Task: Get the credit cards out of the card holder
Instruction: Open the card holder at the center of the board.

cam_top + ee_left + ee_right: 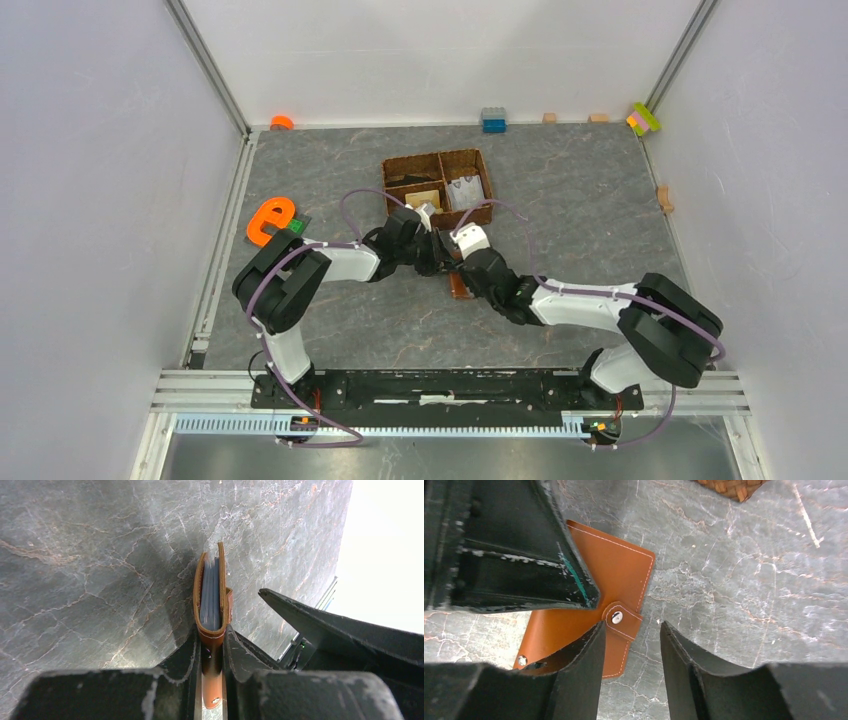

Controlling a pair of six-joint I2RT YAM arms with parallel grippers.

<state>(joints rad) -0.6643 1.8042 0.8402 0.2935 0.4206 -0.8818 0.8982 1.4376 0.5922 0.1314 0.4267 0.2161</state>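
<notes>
Left gripper [211,641] is clamped on the card holder [210,597], held edge-up. Grey-blue layers inside, cards or pockets unclear. Right gripper [632,629] has its fingers apart, just beside the snap tab [620,618]. From overhead the arms mostly hide the holder. Woven basket [435,156] sits at 12 o'clock: gold-tan card [424,198] in the near-left compartment, pale cards [466,190] in the right.

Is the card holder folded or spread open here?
Folded: the card holder shows its two brown covers nearly together, edge-on, pinched in the left hand.
</notes>
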